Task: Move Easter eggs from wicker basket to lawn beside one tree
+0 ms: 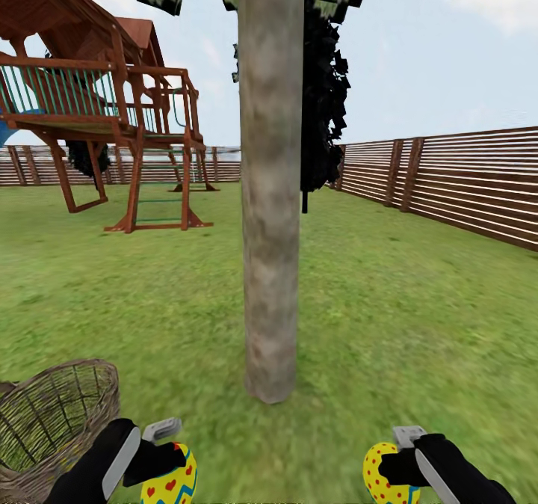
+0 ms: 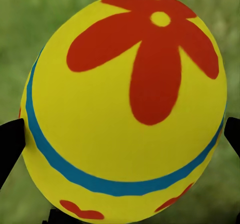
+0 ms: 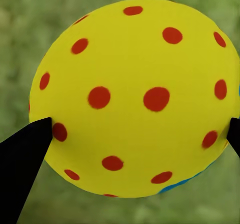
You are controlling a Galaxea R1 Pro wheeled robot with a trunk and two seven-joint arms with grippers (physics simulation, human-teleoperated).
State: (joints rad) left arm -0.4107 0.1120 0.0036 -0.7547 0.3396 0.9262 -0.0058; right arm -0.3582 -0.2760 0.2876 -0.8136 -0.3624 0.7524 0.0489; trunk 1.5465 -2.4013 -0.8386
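Two Easter eggs are in hand. Left gripper (image 1: pixel 166 455) is clamped on a yellow egg with red hearts (image 1: pixel 173 480), its fingers (image 2: pixel 11 143) pressing both flanks; the wrist view shows a red flower and blue band. Right gripper (image 1: pixel 400 459) grips a red-dotted egg (image 1: pixel 382 478). Both hang over the lawn (image 1: pixel 418 317) near the tree trunk (image 1: pixel 270 190). Wicker basket (image 1: pixel 52 414) lies tilted beside the left arm.

The tree (image 1: pixel 271 190) stands on the lawn (image 1: pixel 403 324) straight ahead; the wicker basket (image 1: pixel 56 422) sits nearer, to its left; playhouse (image 1: pixel 97 108) far left behind, fence (image 1: pixel 448 182) right
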